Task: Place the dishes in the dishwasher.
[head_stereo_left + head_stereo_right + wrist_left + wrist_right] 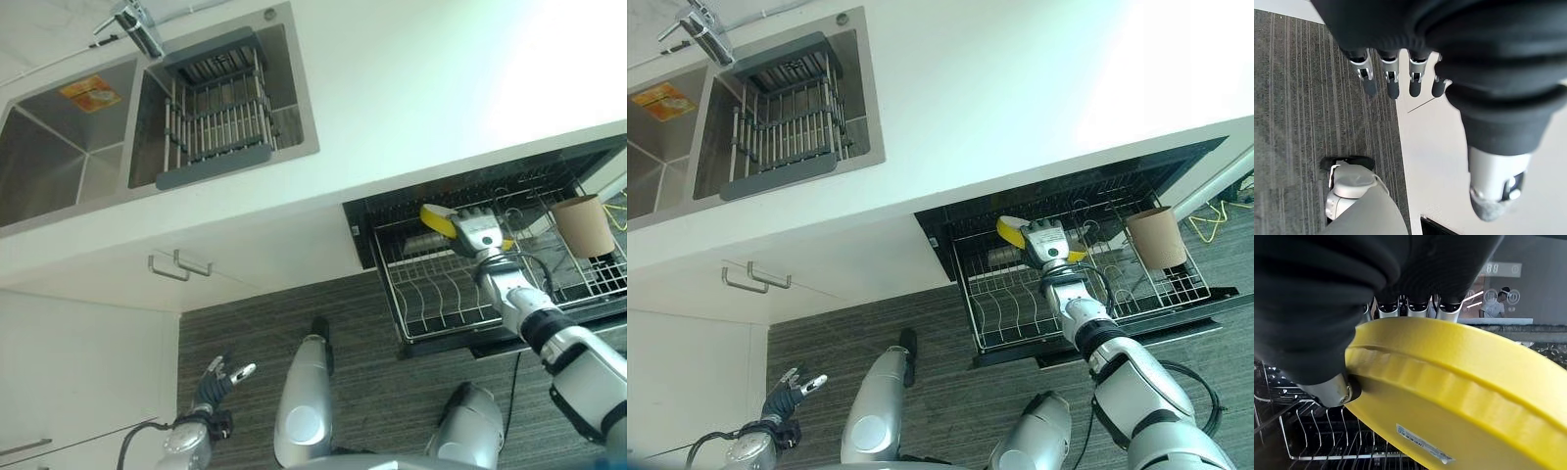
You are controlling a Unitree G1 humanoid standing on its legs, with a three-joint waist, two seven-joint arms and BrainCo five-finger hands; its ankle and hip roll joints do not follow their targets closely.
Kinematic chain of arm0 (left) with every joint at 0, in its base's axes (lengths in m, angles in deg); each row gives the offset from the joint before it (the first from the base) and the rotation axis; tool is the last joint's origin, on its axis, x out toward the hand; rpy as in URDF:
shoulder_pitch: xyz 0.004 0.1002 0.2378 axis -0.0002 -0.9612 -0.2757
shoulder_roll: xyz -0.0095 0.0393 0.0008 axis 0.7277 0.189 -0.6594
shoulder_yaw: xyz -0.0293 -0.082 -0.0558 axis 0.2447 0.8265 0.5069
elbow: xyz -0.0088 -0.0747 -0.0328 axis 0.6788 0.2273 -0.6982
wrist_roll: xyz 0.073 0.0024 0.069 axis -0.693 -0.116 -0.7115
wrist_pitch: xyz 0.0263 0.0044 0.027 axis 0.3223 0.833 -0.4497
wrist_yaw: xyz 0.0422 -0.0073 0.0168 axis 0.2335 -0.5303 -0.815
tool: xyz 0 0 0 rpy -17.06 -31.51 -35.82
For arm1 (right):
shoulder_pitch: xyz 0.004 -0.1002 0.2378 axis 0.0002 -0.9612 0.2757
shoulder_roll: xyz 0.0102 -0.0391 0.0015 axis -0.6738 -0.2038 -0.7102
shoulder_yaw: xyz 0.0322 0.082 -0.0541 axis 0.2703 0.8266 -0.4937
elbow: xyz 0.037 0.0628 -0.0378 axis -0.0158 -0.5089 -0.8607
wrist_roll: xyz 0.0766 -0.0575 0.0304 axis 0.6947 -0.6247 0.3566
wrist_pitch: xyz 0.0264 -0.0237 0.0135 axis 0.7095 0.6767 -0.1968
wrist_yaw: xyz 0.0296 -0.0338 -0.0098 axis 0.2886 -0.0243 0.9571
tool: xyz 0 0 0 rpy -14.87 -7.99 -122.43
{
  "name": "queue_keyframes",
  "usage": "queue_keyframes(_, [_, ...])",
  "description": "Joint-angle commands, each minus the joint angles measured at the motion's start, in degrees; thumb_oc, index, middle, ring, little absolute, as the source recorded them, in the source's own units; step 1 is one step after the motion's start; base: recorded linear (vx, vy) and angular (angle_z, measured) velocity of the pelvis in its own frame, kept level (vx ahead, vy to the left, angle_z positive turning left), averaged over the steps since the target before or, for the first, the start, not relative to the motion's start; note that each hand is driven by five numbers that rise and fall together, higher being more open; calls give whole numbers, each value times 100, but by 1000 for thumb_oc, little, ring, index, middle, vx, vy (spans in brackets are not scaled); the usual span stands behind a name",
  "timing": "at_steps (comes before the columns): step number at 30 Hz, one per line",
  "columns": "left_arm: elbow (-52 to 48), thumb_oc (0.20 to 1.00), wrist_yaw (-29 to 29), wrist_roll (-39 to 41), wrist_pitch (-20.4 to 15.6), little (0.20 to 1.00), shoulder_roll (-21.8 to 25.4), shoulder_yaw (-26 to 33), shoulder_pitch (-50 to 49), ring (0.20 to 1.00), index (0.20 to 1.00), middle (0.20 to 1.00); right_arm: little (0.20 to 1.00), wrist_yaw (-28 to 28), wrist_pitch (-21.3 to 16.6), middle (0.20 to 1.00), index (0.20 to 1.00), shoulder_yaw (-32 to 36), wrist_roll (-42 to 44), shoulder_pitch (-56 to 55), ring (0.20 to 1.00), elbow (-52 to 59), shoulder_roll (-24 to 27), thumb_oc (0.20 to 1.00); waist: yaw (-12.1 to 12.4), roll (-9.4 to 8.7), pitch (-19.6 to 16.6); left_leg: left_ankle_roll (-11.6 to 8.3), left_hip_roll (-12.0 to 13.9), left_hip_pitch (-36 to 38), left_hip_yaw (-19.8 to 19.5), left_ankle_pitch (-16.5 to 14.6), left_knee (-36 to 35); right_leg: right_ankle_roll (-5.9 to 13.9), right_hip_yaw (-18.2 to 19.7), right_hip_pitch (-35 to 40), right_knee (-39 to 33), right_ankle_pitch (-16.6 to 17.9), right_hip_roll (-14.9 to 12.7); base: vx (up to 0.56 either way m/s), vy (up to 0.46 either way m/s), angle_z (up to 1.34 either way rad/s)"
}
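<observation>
now the right hand [477, 233] pinches a yellow plate [1459, 396] over the dishwasher rack [436, 294]; left hand [220, 377] fingers relaxed.

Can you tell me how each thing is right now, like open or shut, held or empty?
Dishwasher: open, wire rack pulled out.
Yellow plate: held over the rack, tilted.
Right hand: shut on the plate.
Left hand: open, holding nothing.
Brown cup: sitting in the rack.
Sink: drying rack inside, no dishes visible in it.
</observation>
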Motion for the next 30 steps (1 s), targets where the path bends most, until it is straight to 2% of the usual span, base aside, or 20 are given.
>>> queue_keyframes(1, [-113,1000,-103,256,-264,1000,406,-212,109,1000,1000,1000,200,-94,219,200,200,39,-150,658,200,19,24,200,222,-18,-61,-219,382,336,-171,142,-273,211,100,-219,-117,472,-321,-80,6,-2])
queue_keyframes(5, [-139,1000,-110,300,-267,1000,446,-219,158,1000,1000,1000,200,246,284,200,200,-17,-60,726,200,-73,69,200,237,-14,-20,-211,383,300,-152,175,-304,218,100,-255,-160,503,-322,-56,-5,0])
queue_keyframes(9, [-121,1000,-137,309,-269,1000,449,-228,291,1000,1000,1000,200,1028,216,200,200,-101,-35,839,200,-185,16,200,235,-39,18,-220,398,269,-135,191,-298,205,104,-263,-189,510,-292,-45,-11,0])
queue_keyframes(13, [-149,1000,-183,297,-261,1000,441,-246,394,1000,1000,1000,200,1427,277,200,200,-220,-10,925,200,-191,-75,200,244,-57,46,-213,410,278,-100,201,-311,207,97,-282,-190,528,-298,0,0,0])
queue_keyframes(17, [-231,1000,-249,255,-215,1000,452,-243,476,1000,1000,1000,200,2155,161,200,200,-262,31,946,200,-326,-244,200,261,-62,74,-201,416,257,-80,212,-303,186,99,-295,-174,510,-278,0,0,0])
queue_keyframes(18, [-247,1000,-262,250,-188,1000,476,-231,506,1000,1000,1000,200,2545,153,200,200,-288,274,947,200,-403,-312,200,272,-61,86,-201,406,249,-72,218,-310,180,96,-299,-181,509,-273,0,0,0])
queue_keyframes(20, [-244,1000,-240,217,-159,1000,465,-181,532,1000,1000,1000,200,2711,174,200,200,-297,400,914,200,-437,-364,200,280,-55,97,-200,392,238,-73,224,-315,178,100,-316,-180,513,-271,0,0,0])
queue_keyframes(21, [-231,1000,-239,223,-149,1000,480,-173,567,1000,1000,1000,200,3150,197,200,200,-296,555,923,200,-528,-448,200,288,-53,119,-193,389,230,-62,227,-320,169,101,-332,-166,508,-279,0,0,0])
queue_keyframes(23, [-261,1000,-244,201,-115,1000,479,-148,584,1000,1000,1000,200,3508,297,200,200,-235,903,881,200,-635,-542,200,298,-51,142,-188,380,226,-57,231,-325,162,102,-328,-174,507,-282,0,0,0])
queue_keyframes(30, [-324,1000,-220,126,-34,1000,464,-94,619,1000,1000,1000,200,3909,506,200,200,79,1578,841,200,-861,-790,200,329,-45,178,-180,351,206,-50,239,-340,147,111,-350,-162,506,-295,0,0,0])
